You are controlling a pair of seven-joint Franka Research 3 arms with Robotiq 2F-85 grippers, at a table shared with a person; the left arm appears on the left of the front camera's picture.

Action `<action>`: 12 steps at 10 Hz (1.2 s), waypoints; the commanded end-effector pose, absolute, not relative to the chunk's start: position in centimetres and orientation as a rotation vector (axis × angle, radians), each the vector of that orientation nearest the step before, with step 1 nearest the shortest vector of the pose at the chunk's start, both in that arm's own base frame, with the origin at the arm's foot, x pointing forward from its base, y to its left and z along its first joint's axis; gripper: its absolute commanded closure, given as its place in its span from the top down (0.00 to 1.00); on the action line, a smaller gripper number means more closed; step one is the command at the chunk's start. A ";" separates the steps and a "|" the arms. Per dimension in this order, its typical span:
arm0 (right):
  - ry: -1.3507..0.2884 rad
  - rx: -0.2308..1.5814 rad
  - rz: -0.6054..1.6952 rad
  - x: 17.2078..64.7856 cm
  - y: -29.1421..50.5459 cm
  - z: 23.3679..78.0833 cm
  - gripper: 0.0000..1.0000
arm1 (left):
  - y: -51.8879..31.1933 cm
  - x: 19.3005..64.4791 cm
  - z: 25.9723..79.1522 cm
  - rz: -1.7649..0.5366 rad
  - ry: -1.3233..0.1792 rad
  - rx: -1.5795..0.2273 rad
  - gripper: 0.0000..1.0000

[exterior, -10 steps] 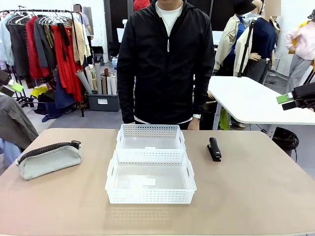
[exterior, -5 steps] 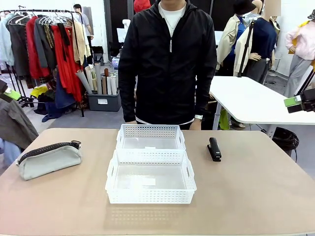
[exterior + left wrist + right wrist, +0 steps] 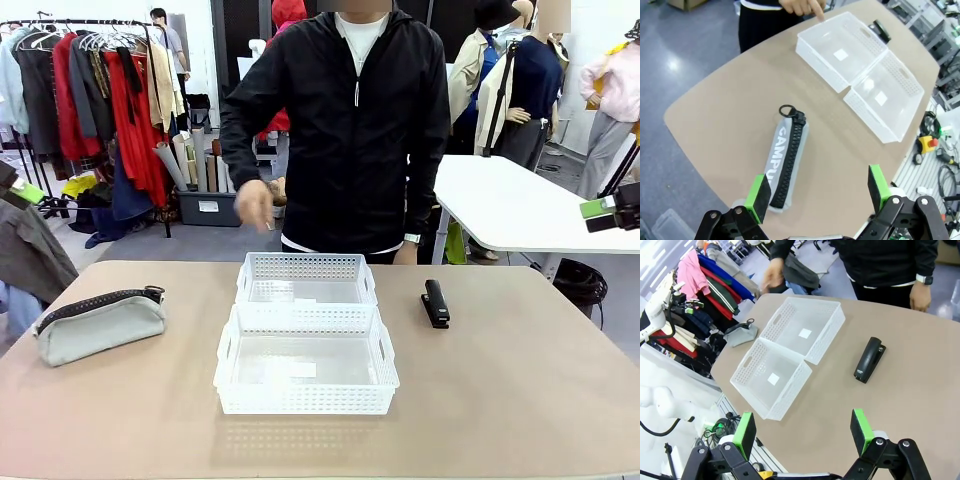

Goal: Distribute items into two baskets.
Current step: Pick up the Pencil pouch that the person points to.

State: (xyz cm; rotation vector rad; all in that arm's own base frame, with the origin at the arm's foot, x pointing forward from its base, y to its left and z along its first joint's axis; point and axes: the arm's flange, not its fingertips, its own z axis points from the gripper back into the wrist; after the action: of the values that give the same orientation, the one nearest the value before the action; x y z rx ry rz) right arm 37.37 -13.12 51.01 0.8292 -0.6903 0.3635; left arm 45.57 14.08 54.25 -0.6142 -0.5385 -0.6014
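Baskets at table [image 3: 520, 400] centre: near basket [image 3: 305, 398] touching far basket [image 3: 305, 267]. Bag [image 3: 98, 325] near left edge, stapler [image 3: 435, 302] right of far basket, bare surface around both. Left gripper [image 3: 817, 186], right gripper [image 3: 802, 431]: jaws wide, empty.

The white lattice plastic basket [image 3: 305, 398] at lower centre and the matching basket [image 3: 305, 266] above it looked smooth and faintly glossy. The flat grey cloth bag [image 3: 98, 328] and the tan tabletop [image 3: 520, 400] looked matt.
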 end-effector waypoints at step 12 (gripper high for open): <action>-0.664 0.933 0.368 37.8 -13.0 50.2 1.00 | 14.5 45.6 54.0 -0.594 -0.517 -0.694 1.00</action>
State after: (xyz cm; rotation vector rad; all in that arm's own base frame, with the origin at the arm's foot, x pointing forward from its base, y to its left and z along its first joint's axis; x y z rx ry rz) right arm 37.88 -13.17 50.15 0.9228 -0.6615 0.3735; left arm 45.60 14.45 53.95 -0.6945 -0.5156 -0.5932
